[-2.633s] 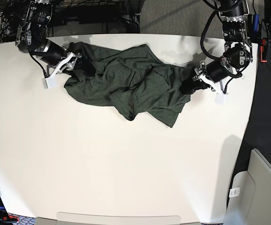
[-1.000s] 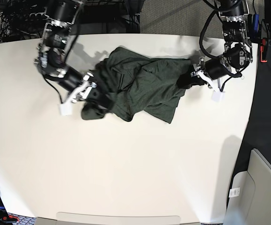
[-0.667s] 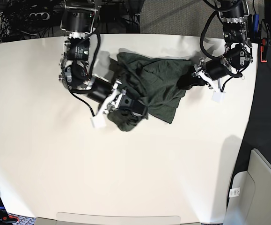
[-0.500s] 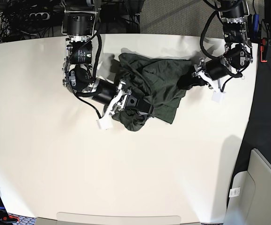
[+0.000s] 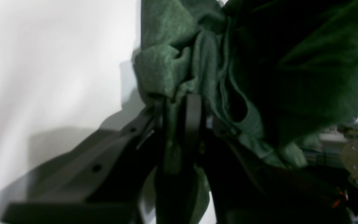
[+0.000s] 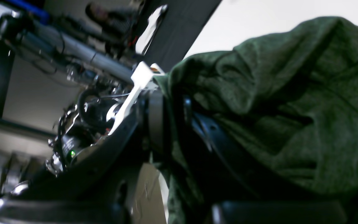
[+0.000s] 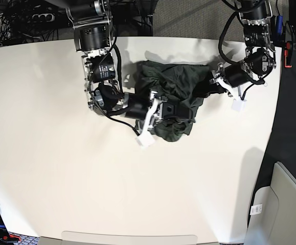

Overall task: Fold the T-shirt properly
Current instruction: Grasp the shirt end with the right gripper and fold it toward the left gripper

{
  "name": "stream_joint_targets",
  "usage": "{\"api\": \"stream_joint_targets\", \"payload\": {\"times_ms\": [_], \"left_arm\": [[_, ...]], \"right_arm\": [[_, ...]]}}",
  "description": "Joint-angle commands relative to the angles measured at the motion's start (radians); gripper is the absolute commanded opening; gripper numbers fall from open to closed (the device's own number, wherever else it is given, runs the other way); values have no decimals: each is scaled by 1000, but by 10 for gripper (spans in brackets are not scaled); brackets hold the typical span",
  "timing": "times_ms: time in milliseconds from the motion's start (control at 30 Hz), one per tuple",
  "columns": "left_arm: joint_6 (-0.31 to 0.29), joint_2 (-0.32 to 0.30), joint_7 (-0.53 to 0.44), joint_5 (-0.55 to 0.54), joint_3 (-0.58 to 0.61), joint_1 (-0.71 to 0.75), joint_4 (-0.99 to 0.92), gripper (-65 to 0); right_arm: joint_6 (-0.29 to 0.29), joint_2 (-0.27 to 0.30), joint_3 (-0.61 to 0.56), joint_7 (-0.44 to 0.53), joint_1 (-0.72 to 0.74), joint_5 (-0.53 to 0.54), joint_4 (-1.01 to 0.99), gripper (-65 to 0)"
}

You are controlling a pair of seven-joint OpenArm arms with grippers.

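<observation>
Both arms reach toward the middle of the table, each gripper clamped on cloth.

The right gripper (image 7: 164, 111) – on the base view's left – sits at the end of an arm that comes down from 12 o'clock and bends toward 3 o'clock, jaws closed on a fold of the T-shirt (image 7: 174, 87). The left gripper (image 7: 212, 84) points toward 9 o'clock from an arm descending at the upper right – its jaws are pinched on the shirt's edge.
</observation>
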Motion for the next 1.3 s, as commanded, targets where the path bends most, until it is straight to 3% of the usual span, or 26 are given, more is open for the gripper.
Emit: {"api": "stream_joint_targets", "payload": {"times_ms": [0,133,267,567,767,1033,1267], "left_arm": [[-10,-9,6,-21,-7,-4,44,-621],[-8,-9,6,-21,-7,-2,113,-521],[-8,-9,8,-21,-7,-1,118,-477],[-8,-11,8,-21,-7,-1,118,-470],[-8,-32,-5,-15,-24,1,142,-408],[-6,-34,8,-15,-222,18,141,-409],[-6,-35,8,-17,-267,58,142,-410]], "right_arm": [[13,-7,0,14,24,34,14,-621],[13,-7,0,14,24,34,14,-621],[13,-7,0,14,24,34,14,-621],[13,-7,-3,14,24,34,13,-621],[13,-7,-3,14,24,33,13,-621],[13,-7,-18,17,39,33,-26,-621],[13,-7,-78,20,87,33,-93,-619]]}}
